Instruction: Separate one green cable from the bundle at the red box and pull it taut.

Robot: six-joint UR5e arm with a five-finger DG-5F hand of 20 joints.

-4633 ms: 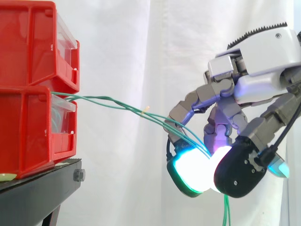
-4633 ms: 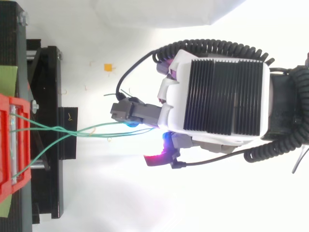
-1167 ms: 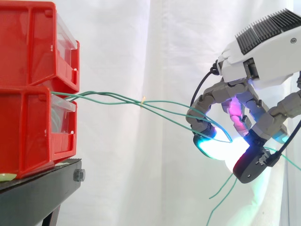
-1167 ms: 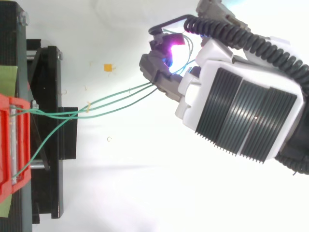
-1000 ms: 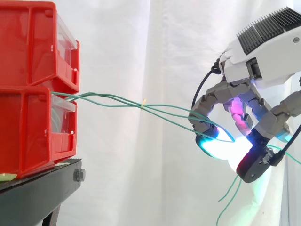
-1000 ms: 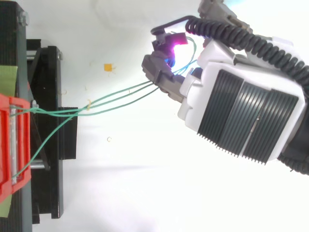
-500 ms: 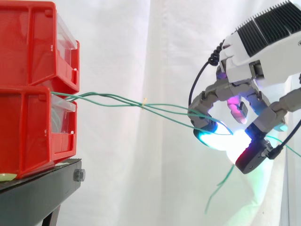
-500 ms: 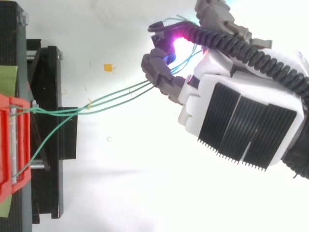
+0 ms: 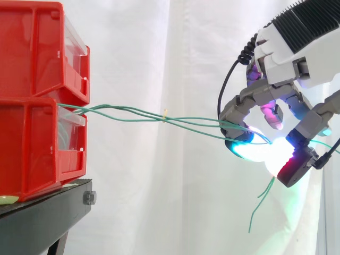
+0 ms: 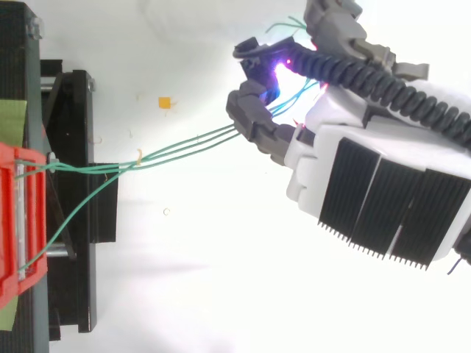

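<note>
Three green cables [image 9: 138,112], as the top view counts them, leave the front of the lower red box [image 9: 32,149] at the left and run rightward, close together and nearly level, to the robot hand [image 9: 255,100]. Robot hand: closed on the cables, fingers curled round the group, with the glowing pads [image 9: 247,150] pressed together where the strands enter. The grip is judged to cover several strands, so no single one is yet parted off. Free ends [image 9: 260,204]: hang loose below the hand, carrying no load. Yellow tie [image 9: 166,111]: small, sits on the strands about midway and apparently binds them, which would explain why they travel as one. Slack strand [image 10: 73,213]: bows from the other end of the box front up towards the tie, evidently not under pull. Upper bin [image 9: 32,48]: stacked on the red box, both on the black stand [image 9: 48,212], which likely anchors the cables against the pull. White curtain [image 9: 159,53]: backdrop.
</note>
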